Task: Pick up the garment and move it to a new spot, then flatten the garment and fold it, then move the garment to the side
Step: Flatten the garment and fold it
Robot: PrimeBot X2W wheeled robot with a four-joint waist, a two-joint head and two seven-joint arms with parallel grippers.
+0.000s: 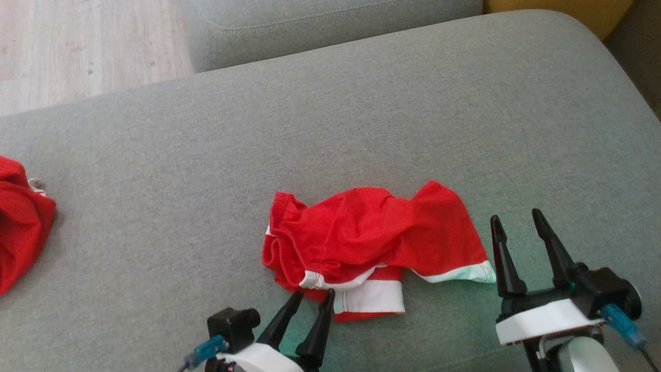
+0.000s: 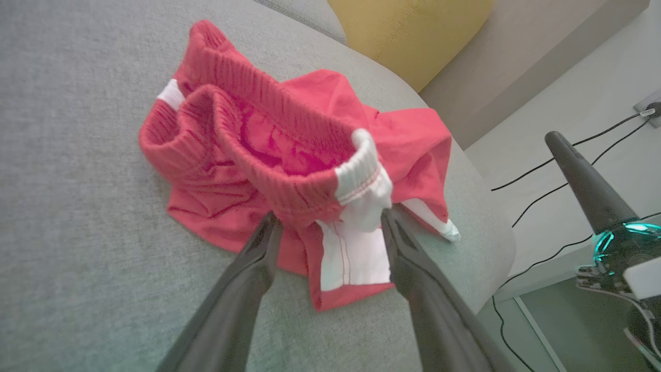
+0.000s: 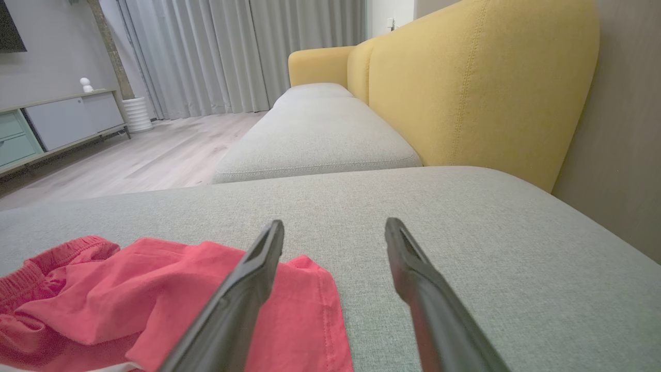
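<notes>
A red garment (image 1: 372,232) with white trim lies crumpled on the grey sofa cushion (image 1: 361,119), its ribbed waistband bunched at the left. My left gripper (image 1: 314,294) is at the garment's near edge, open. In the left wrist view the garment (image 2: 248,134) has its waistband fold and white trim between the spread tips of the left gripper (image 2: 329,214). My right gripper (image 1: 516,216) stands open just right of the garment's right hem, nothing between its fingers. In the right wrist view the right gripper (image 3: 334,223) is over bare cushion, with the garment (image 3: 155,279) at the lower left.
A second red cloth (image 1: 18,227) lies at the cushion's left edge. Another grey cushion (image 1: 310,26) and wooden floor (image 1: 77,46) lie beyond. A yellow backrest (image 3: 480,77) runs along the right. Cables (image 2: 568,155) trail on the floor past the cushion's rounded edge.
</notes>
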